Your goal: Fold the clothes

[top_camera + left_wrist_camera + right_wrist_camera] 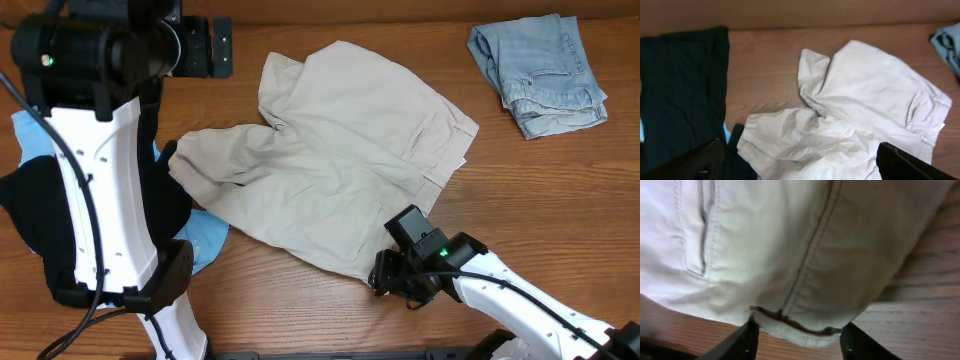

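Beige shorts (340,160) lie spread and wrinkled in the middle of the wooden table; they also show in the left wrist view (860,115) and in the right wrist view (790,245). My right gripper (385,275) sits low at the near hem of the shorts. In the right wrist view its fingers (799,337) are open, one on each side of the hem's seam, with the hem edge between them. My left gripper (800,162) is open and empty, held above the left part of the shorts.
Folded blue jeans (540,75) lie at the far right, also at the edge of the left wrist view (947,42). A black garment (30,215) (680,90) and a light blue one (205,240) lie at the left, partly under the left arm.
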`<control>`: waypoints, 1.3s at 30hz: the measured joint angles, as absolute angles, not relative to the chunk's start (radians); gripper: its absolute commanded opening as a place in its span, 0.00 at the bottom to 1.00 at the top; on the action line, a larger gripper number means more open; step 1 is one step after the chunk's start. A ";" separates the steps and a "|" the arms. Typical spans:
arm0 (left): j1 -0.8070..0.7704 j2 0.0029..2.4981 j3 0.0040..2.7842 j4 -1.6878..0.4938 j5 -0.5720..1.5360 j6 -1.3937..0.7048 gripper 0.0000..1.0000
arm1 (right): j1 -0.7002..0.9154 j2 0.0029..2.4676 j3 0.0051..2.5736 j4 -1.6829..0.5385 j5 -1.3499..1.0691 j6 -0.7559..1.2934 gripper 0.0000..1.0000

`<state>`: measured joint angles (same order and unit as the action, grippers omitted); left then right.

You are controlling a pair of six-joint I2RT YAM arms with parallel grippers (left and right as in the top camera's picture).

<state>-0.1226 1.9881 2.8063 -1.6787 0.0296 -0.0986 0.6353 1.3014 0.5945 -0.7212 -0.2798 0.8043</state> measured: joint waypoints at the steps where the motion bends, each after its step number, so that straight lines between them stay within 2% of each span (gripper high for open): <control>1: -0.123 1.988 2.794 -1.671 0.025 -0.099 1.00 | 0.636 1.304 0.595 -0.710 -0.284 0.804 0.41; 3: -0.123 1.988 2.773 -1.656 0.023 -0.099 1.00 | 0.636 1.313 0.595 -0.690 -0.293 0.807 0.08; 4: -0.123 1.988 2.762 -1.650 0.022 -0.098 1.00 | 0.636 1.318 0.595 -0.688 -0.297 0.799 0.04; 8: -0.123 1.988 2.743 -1.649 0.020 -0.099 1.00 | 0.627 1.322 0.595 -0.701 -0.302 0.799 0.04; 11: -0.123 1.988 2.743 -1.645 0.018 -0.098 1.00 | 0.556 1.300 0.598 -0.775 -0.309 0.789 0.04; 15: -0.123 1.988 2.743 -1.652 0.017 -0.094 1.00 | 0.362 1.200 0.662 -0.978 -0.307 0.726 0.04; 21: -0.123 1.988 2.739 -1.656 0.018 -0.071 1.00 | 0.006 1.101 0.906 -1.321 -0.305 0.508 0.04; 25: -0.123 1.988 2.699 -1.650 0.018 -0.068 1.00 | -0.161 1.111 0.987 -1.411 -0.326 0.370 0.04; 27: -0.123 1.997 2.668 -1.641 0.019 -0.057 1.00 | -0.200 1.122 0.992 -1.415 -0.334 0.334 0.12; 28: -0.123 2.006 2.654 -1.633 0.019 -0.052 1.00 | -0.215 1.130 0.992 -1.415 -0.336 0.321 0.24; 31: -0.123 2.058 2.629 -1.600 0.025 -0.030 1.00 | -0.241 1.150 0.992 -1.394 -0.341 0.294 1.00; 39: -0.137 2.337 2.616 -1.383 0.171 0.146 1.00 | -0.249 1.196 1.034 -1.323 -0.332 0.274 1.00</control>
